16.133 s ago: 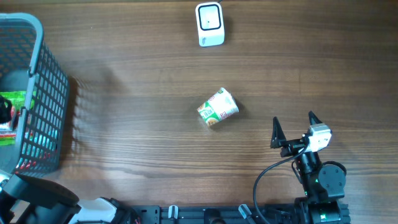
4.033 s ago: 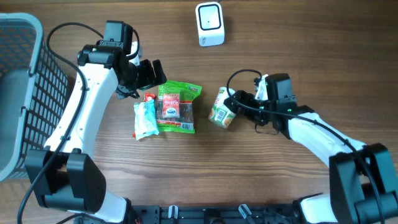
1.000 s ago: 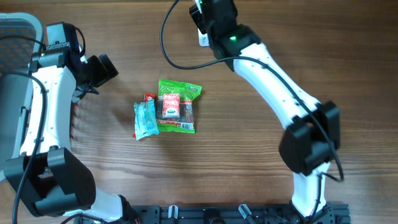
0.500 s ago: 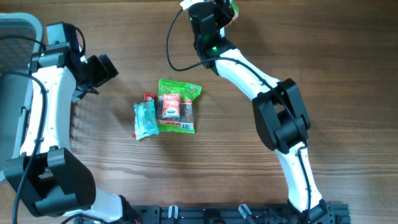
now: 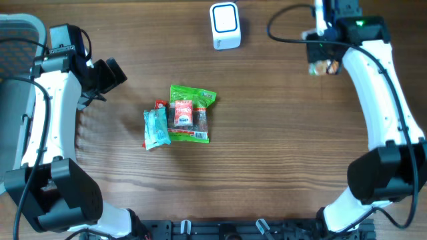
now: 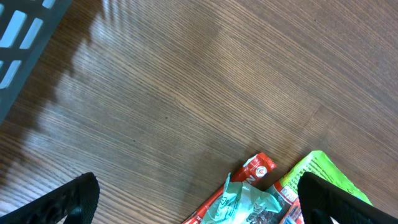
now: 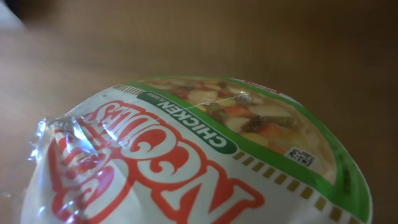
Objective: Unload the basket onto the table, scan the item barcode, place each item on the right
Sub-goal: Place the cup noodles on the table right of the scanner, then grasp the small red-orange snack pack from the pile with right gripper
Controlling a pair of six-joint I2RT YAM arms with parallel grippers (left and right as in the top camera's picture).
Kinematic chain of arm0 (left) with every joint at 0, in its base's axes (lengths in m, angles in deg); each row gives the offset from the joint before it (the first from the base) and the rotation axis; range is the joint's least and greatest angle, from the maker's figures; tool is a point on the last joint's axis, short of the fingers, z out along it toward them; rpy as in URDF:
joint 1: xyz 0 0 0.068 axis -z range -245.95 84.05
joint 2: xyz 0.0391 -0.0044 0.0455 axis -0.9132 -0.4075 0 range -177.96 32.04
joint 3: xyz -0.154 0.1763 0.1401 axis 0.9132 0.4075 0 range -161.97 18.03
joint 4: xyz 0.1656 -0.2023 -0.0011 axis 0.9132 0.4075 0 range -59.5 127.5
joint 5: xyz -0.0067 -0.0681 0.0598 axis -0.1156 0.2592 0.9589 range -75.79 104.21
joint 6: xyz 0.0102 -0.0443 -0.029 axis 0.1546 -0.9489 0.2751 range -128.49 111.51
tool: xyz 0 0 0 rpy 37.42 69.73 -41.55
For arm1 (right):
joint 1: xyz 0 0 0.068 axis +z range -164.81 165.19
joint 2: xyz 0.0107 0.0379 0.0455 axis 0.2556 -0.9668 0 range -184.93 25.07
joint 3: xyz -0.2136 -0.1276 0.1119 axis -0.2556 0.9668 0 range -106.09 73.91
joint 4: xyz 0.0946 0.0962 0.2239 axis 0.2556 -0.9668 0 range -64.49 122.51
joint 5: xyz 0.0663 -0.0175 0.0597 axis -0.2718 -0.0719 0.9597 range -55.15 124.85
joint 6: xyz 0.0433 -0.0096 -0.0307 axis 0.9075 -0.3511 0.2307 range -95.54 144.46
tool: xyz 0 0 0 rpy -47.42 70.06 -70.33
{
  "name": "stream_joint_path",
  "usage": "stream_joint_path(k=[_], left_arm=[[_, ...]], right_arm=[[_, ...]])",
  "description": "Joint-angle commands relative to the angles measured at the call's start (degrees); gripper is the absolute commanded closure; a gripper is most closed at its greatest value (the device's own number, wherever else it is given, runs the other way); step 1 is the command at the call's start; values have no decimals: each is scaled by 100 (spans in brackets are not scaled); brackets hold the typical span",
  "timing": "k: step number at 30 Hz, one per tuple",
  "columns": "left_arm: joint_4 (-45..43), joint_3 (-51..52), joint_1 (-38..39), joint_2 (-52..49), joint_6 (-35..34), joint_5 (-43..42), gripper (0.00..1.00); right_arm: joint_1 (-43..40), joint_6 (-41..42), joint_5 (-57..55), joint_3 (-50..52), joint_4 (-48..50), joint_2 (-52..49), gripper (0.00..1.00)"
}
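The item is a white cup of chicken noodles [image 5: 323, 67] with red lettering and a green-rimmed lid. It is at the far right of the overhead view, with my right gripper [image 5: 322, 57] opening on it from above. The cup [image 7: 205, 155] fills the right wrist view and hides the fingers; a small printed code shows on its lid rim. The white scanner [image 5: 225, 25] stands at the table's far edge, well left of the cup. My left gripper [image 5: 110, 75] [image 6: 202, 204] hangs open over bare wood at the left, holding nothing.
A green snack bag [image 5: 190, 113] [image 6: 317, 177], a teal wrapper [image 5: 155, 128] [image 6: 249, 205] and a red packet [image 6: 256, 169] lie together at mid-table. A grey plastic basket [image 5: 17, 27] [image 6: 25, 37] stands at the far left, beside the left arm.
The right arm has swung from over the scanner at the top middle to the far right, carrying the noodle cup. The left arm has moved from the basket to over the bare wood beside it.
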Motion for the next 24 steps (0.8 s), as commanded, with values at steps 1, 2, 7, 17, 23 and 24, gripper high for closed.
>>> stream_joint_path(k=[1, 2, 7, 17, 23, 24], left_arm=[[0, -39, -4, 31, 28, 37, 0], [0, -39, -4, 31, 28, 37, 0], [0, -39, -4, 31, 28, 37, 0], [0, -39, -4, 31, 28, 37, 0], [0, -39, -4, 31, 28, 37, 0], [0, -39, -4, 31, 28, 37, 0]], right_arm=[[-511, 157, 529, 1440, 293, -81, 45], [-647, 153, 529, 1967, 461, -81, 39], [-745, 149, 527, 2166, 468, -9, 0], [-616, 302, 3517, 699, -1093, 212, 62], [977, 898, 4404, 964, 240, 173, 24], [1478, 1198, 4334, 1064, 710, 146, 24]])
